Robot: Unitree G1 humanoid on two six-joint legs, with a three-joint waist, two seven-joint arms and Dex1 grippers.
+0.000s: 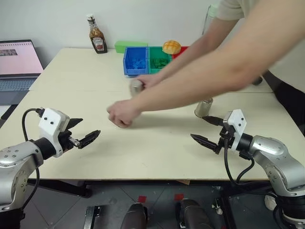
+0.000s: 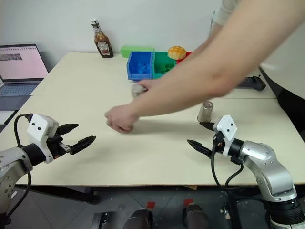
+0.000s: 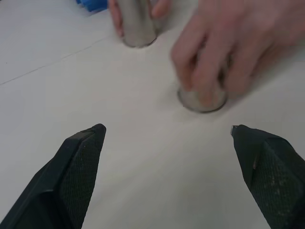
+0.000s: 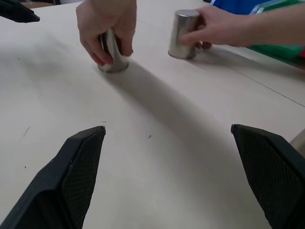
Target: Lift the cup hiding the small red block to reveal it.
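Three small shiny stainless-steel cups are upside down on the pale wooden table (image 1: 71, 81): one (image 4: 113, 50) is gripped by a person's hand (image 1: 122, 113) mid-table, a second (image 4: 183, 34) by the other hand (image 4: 217, 26) near the blue plastic bin (image 1: 136, 60), and a third (image 1: 204, 107) is left free just beyond the right gripper (image 1: 208, 130). The shuffle is judged under way, so lifting is not yet due; the small red block is hidden, under which cup cannot be told. Both the left gripper (image 1: 81, 131) and the right are held wide open and empty above the table, and next the hands must be tracked, then the right cup grasped.

Silver arms, white wrist housings, black cables, black textured claw fingers (image 4: 76, 176).
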